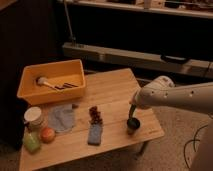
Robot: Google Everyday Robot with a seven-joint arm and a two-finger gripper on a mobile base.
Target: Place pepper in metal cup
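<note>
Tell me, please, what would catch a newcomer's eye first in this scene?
Most likely the white robot arm reaching in from the right, its gripper hanging right over the metal cup near the wooden table's right front edge. Next comes the bright yellow bin at the back left, then the dark red grapes and blue sponge mid-table.

1. You can't clearly make out the gripper point(132, 116) just above the metal cup point(132, 125); it's blurry.
2. You can separate the pepper from it.
3. The arm point(185, 97) runs off the right edge.
</note>
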